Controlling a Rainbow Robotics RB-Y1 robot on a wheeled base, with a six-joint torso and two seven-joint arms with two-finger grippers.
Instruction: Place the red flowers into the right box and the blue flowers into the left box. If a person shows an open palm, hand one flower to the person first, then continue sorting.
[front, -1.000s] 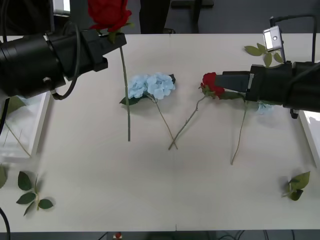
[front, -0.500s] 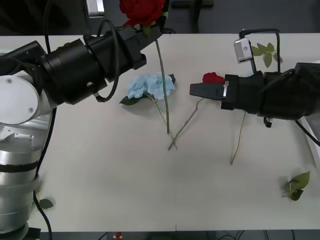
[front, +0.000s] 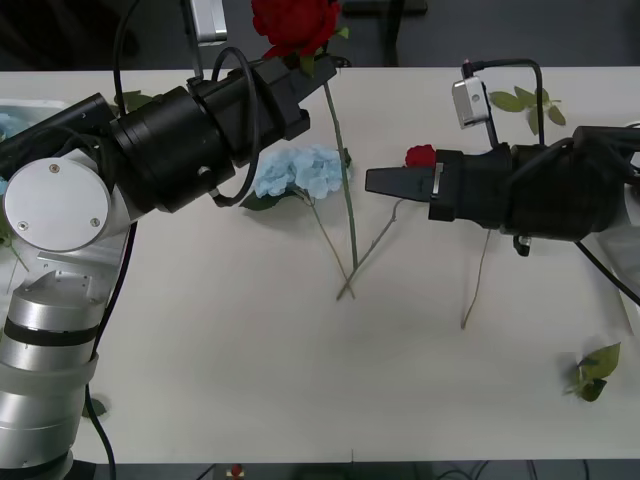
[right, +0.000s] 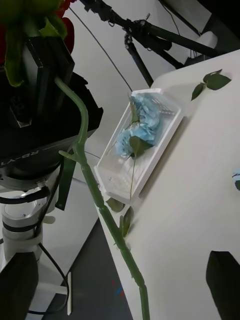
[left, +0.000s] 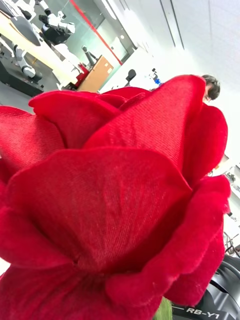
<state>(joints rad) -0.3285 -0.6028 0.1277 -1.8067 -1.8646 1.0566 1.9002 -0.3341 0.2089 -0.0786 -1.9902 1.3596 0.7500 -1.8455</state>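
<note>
The white table (front: 250, 380) served as landmark. Near its front right corner lay a loose green leaf sprig (front: 592, 372). At mid-table, two thin green stems crossed: one ran back-left to a pale sky-blue hydrangea cluster (front: 300, 170), the other back-right to a deep-red rose lying flat (front: 421, 156). Above that lying rose hovered the right gripper (front: 378, 181), black fingers parted and empty in the right wrist view, pointing toward the table's left side. Farther back, the left gripper (front: 305, 72) was clamped on the stem just under a second deep-red rose bloom (front: 293, 22); its long green stem (front: 342, 180) hung near-vertical, tip over mid-table. Judgement: a handover turns on this; the hanging stem lay straight ahead of the right fingers, axis upright, right arm nearer.
</note>
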